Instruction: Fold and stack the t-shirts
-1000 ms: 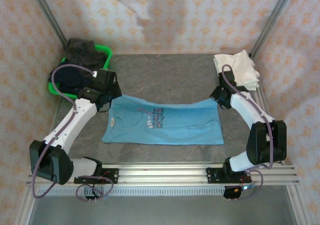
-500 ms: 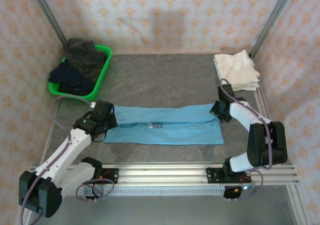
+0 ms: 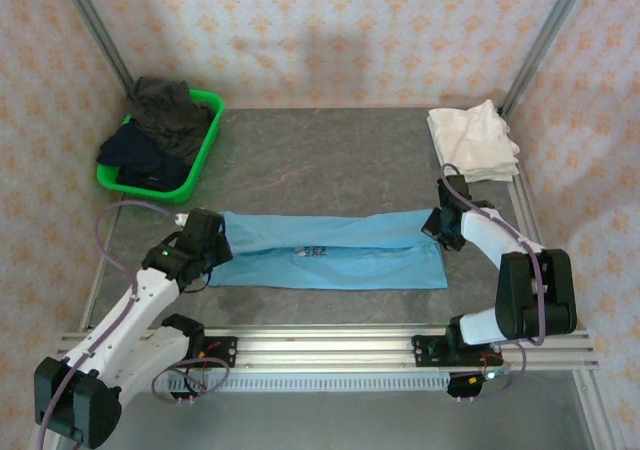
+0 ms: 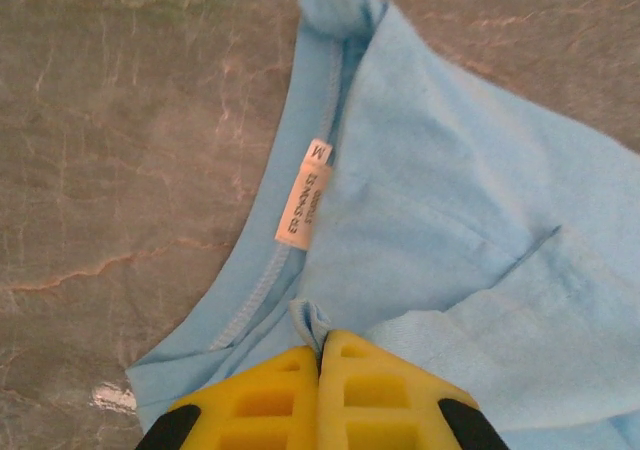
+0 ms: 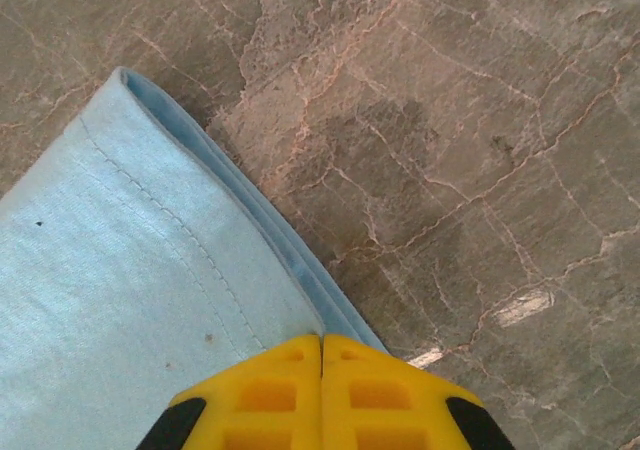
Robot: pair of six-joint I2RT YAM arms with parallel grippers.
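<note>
A sky-blue t-shirt (image 3: 330,251) lies across the middle of the table, its far half folded toward the near edge into a long band. My left gripper (image 3: 213,242) sits at its left end, shut on a pinch of blue cloth (image 4: 312,327) beside the neck label (image 4: 306,196). At the band's right end my right gripper (image 3: 437,221) is shut on the hemmed edge of the blue t-shirt (image 5: 150,300). A pile of cream-white t-shirts (image 3: 473,142) rests at the back right corner.
A green plastic basket (image 3: 205,145) with dark clothes in it stands at the back left. Bare grey marbled tabletop (image 3: 320,155) stretches between basket and white pile. An aluminium rail (image 3: 330,348) runs along the near edge.
Both grippers carried the shirt's far edge toward the near side, folding the spread shirt into a narrower band. The left arm swung well forward; it is still moving, while the right gripper is nearly still.
</note>
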